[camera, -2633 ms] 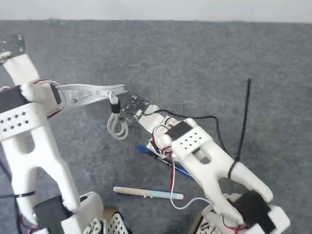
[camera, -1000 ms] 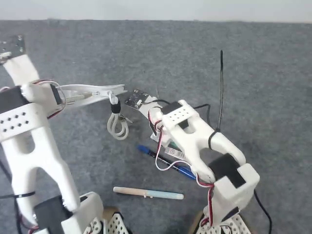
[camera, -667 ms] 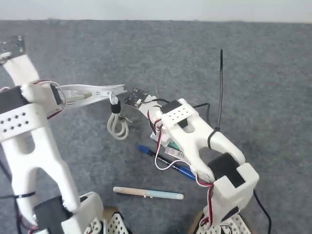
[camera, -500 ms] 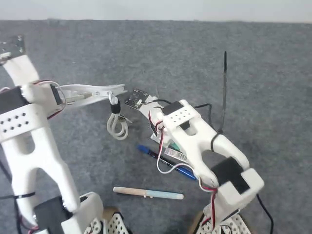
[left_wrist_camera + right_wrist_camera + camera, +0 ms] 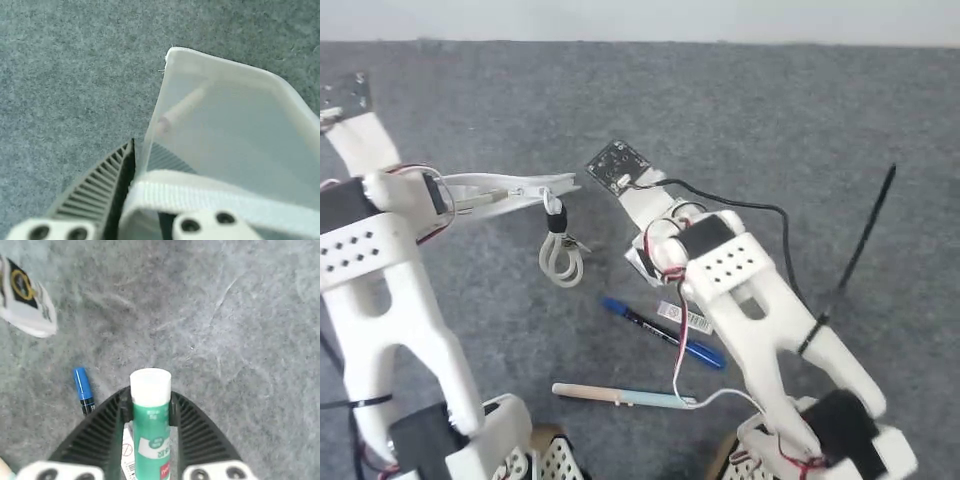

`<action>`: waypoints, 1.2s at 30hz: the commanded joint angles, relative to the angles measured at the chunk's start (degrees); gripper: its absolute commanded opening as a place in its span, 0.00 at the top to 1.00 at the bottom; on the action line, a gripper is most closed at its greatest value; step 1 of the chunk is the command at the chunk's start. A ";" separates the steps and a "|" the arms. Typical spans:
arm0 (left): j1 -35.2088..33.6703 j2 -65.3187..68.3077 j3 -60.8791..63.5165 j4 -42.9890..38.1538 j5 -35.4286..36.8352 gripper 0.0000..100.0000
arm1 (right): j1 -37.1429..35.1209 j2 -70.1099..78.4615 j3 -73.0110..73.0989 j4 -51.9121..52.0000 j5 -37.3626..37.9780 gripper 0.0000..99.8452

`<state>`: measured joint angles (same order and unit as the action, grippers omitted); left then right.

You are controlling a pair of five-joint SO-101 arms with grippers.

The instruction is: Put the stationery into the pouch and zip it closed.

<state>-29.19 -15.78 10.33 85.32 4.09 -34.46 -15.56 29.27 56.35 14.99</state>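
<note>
My left gripper is shut on one edge of the translucent white pouch, held above the grey mat. In the left wrist view my left gripper pinches the pouch, and a pale stick-shaped item shows through its wall. A white cord loop hangs from the pouch's end. My right gripper is shut on a green glue stick with a white cap; a separate white item with a barcode peeks out under the right arm. A blue pen and a cream and light-blue pen lie on the mat.
The pouch's white cord with its black band hangs beyond the blue pen's end. A black cable sticks up at the right. Open grey mat stretches across the far side.
The right arm has closed its gripper on the glue stick and lifted its wrist a little. The left arm, the pouch and the pens have stayed put.
</note>
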 commanded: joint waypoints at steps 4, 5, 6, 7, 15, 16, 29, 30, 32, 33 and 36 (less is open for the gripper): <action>-2.29 2.29 2.68 -1.14 0.35 0.98 | -3.47 -8.22 0.44 0.04 -0.97 0.99; -2.29 2.29 2.68 -1.14 0.35 0.98 | -3.82 -9.27 0.97 -0.22 -1.41 0.99; -2.29 2.29 2.68 -1.14 0.35 0.98 | -4.09 -10.51 1.23 -0.22 -2.55 0.99; -2.20 2.29 2.77 -1.14 0.35 0.99 | -4.35 -11.65 1.32 -0.22 -4.13 0.99; -1.49 1.85 4.88 -2.46 0.26 0.99 | -7.16 -21.32 2.46 -0.40 -10.99 0.99; -1.49 1.85 4.88 -2.46 0.26 0.99 | -7.16 -22.29 2.90 -1.01 -11.69 0.99; 4.57 1.85 4.97 0.35 -1.76 0.99 | -12.26 -40.31 9.76 -5.14 -12.48 0.99; 5.10 1.85 4.97 0.44 -1.76 0.99 | -12.53 -41.36 9.85 -5.14 -12.48 0.99; 6.24 1.85 4.97 0.44 -1.76 0.99 | -12.79 -43.21 9.85 -5.05 -12.48 0.99; 6.86 1.85 4.97 0.44 -1.76 0.99 | -12.79 -44.00 9.85 -5.05 -12.48 0.99; 9.05 1.76 5.58 0.53 -1.76 0.99 | -14.46 -46.20 9.85 -5.14 -12.48 0.99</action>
<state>-22.68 -15.96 12.35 84.53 3.30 -47.21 -58.55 39.65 52.48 3.12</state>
